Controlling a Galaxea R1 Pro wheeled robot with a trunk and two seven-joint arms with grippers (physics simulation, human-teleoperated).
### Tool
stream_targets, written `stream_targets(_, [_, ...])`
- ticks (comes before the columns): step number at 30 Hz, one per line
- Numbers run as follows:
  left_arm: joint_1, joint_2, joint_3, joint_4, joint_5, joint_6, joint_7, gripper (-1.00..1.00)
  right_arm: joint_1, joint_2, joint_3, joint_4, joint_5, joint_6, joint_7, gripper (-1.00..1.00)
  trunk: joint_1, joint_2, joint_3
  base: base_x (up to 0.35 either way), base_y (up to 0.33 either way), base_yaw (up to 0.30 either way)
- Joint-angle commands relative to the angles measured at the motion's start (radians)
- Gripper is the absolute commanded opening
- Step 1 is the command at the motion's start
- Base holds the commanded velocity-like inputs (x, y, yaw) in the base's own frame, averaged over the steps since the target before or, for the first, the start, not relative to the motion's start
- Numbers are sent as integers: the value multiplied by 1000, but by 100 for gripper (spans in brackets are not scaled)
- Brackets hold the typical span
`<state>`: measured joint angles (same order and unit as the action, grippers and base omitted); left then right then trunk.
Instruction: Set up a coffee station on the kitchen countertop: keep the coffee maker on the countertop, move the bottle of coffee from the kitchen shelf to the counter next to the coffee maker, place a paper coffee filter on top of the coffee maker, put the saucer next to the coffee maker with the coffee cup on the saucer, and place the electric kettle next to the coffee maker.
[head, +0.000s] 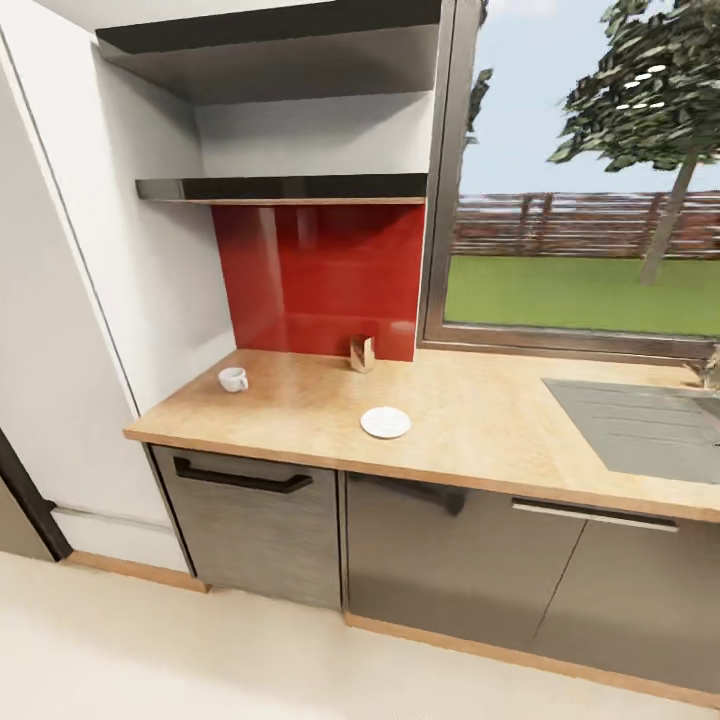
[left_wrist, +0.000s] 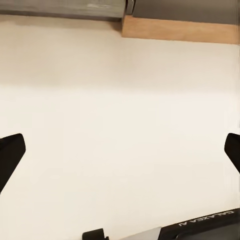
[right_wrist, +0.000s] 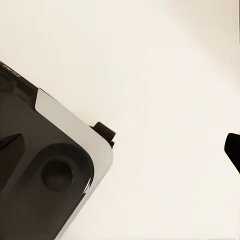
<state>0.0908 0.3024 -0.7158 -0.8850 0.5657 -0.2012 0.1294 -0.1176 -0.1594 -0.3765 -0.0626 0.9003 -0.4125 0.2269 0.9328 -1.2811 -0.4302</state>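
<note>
Light-wood bench (head: 300, 400) seen with bare room around its front edge, white saucer (head: 385, 422) lain flat near that edge, white coffee cup (head: 233, 379) well apart near the wall, left pincer (left_wrist: 120, 150) and right pincer (right_wrist: 122, 147) spread wide over pale floor (left_wrist: 120, 100), nothing held.

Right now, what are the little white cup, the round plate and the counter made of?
The coffee cup and saucer look like glazed white ceramic: plain, smooth, evenly white. The countertop looks like light wood or wood-look laminate, with faint grain streaks and a matte finish. It is a render, so I can't be sure.

Light-wood countertop (head: 480, 410), faintly sheened; glossy red backsplash (head: 320, 280); smooth white saucer (head: 385, 422); brushed grey cabinet fronts (head: 260, 530).
</note>
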Motion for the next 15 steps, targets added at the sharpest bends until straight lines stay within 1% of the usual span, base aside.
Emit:
stream_targets(1, [0,1,-5,-2,8,-4,7,100,-1,0,-9,0,3,-2,7,100,0,-1,-1,0,22,-280])
stream_targets(4, [-1,1,-5,-2,8,-4,7,100,-1,0,-9,0,3,-2,8,100,0,-1,-1,0,95,-281])
stream_targets(7, [-1,1,-5,-1,8,-4,7,100,-1,0,-9,0,3,-2,7,100,0,-1,-1,0,198,-222])
stream_targets(12, [-1,1,-5,-1,8,-4,8,100,-1,-1,-8,0,4,-4,7,100,0,-1,-1,0,273,-66])
stream_targets(15, [-1,1,-5,0,8,-4,7,100,-1,-2,-8,0,4,-5,7,100,0,-1,-1,0,162,-11])
